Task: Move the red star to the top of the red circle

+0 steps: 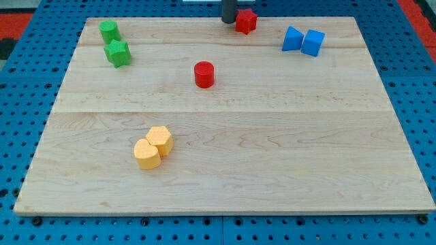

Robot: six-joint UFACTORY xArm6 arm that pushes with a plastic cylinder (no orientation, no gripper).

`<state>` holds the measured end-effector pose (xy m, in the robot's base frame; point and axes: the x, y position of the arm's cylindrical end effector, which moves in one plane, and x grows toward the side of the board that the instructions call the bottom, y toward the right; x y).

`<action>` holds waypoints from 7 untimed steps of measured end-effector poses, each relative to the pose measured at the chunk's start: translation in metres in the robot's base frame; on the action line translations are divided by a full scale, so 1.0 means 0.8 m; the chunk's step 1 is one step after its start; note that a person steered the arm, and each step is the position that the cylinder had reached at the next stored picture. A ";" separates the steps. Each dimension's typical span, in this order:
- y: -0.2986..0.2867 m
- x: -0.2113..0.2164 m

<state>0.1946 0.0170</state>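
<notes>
The red star (246, 21) lies at the view's top edge of the wooden board, right of centre. The red circle (204, 74) stands below and to the left of it, well apart. My tip (229, 21) is at the view's top, just left of the red star and close to or touching its left side. The rod comes down from the top of the view.
Two green blocks (114, 43) sit at the top left. Two blue blocks (304, 41) sit at the top right, touching. Two yellow blocks (153, 147) sit together lower left of centre. The board's (272, 163) top edge lies just behind the star.
</notes>
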 end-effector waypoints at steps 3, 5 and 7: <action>0.051 0.064; 0.264 0.180; 0.314 0.042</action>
<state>0.2284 0.2684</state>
